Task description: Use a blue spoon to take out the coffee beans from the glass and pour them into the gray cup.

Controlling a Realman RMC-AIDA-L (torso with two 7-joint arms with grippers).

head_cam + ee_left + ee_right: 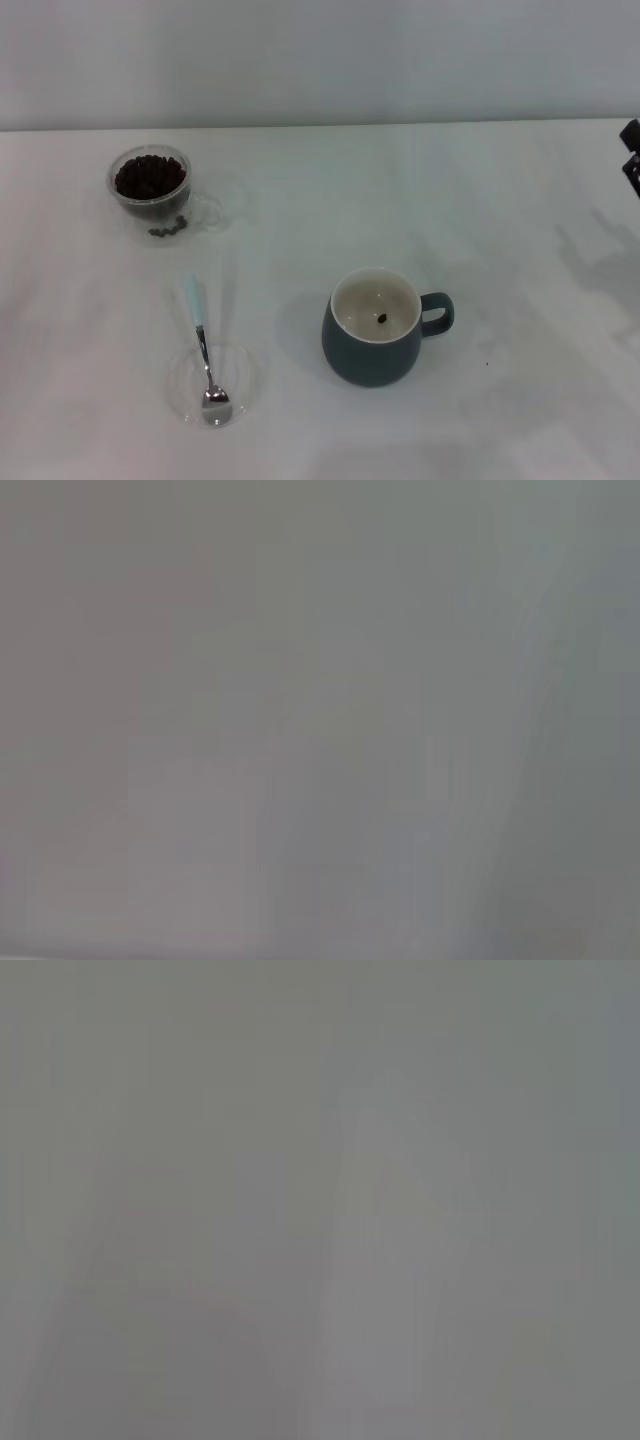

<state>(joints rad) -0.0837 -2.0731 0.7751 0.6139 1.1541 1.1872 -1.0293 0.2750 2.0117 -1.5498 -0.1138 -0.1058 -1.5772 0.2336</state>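
My right pincer (pixel 631 158) barely shows at the counter's (pixel 500 200) far right edge; it is part open. The blue spoon (pixel 205 350) rests on a clear dish (pixel 180 385), near left, handle free for grasping.

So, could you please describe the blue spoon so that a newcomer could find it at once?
On the white table, look near the front left, below the glass of coffee beans. The blue spoon lies with its metal bowl in a flat clear dish; its pale blue handle marks it out.
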